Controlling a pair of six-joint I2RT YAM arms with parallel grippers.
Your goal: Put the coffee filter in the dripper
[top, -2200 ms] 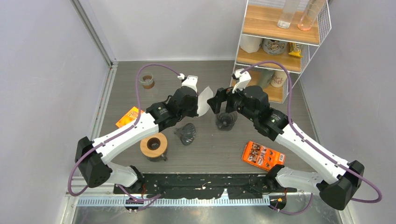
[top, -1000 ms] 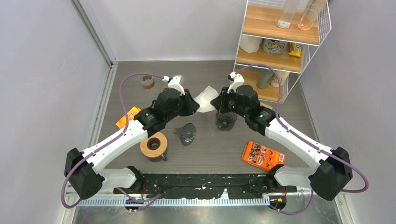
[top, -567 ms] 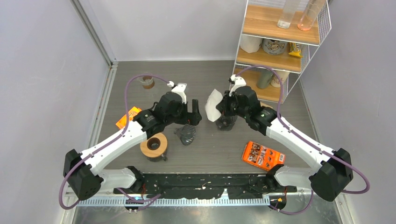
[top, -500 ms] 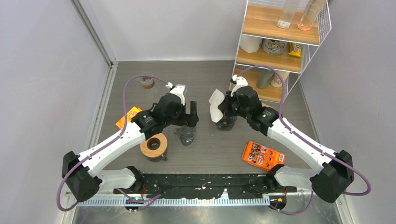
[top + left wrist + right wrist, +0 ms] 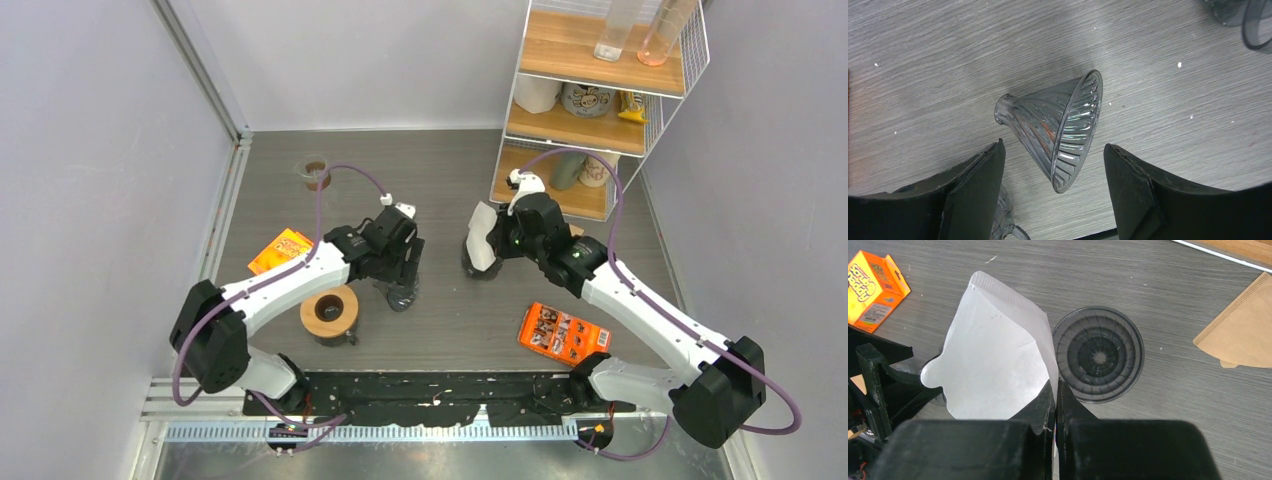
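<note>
My right gripper (image 5: pixel 1055 386) is shut on the lower edge of a white paper coffee filter (image 5: pixel 993 357), which it holds upright. Just right of the filter, a dark ribbed dripper (image 5: pixel 1098 355) stands upright on the table. From above, the coffee filter (image 5: pixel 481 246) hangs in the right gripper (image 5: pixel 497 240) over that dripper's left side. A second, clear ribbed dripper (image 5: pixel 1058 127) lies tipped on its side. My left gripper (image 5: pixel 1053 147) hovers open over it, one jaw on each side and neither touching. In the top view the left gripper (image 5: pixel 404 266) is just above this tipped dripper (image 5: pixel 402 292).
A glass carafe with a wooden collar (image 5: pixel 328 312) stands near the left arm. An orange box (image 5: pixel 280 248) lies to the left and an orange packet (image 5: pixel 562 332) at front right. A brown paper filter (image 5: pixel 1243 330) lies by the wire shelf (image 5: pixel 590 100). A small cup (image 5: pixel 316 172) sits far left.
The left gripper let go of the filter, opened, and dropped back over the tipped dripper. The right gripper took the filter and swung it upright beside the standing dripper.
</note>
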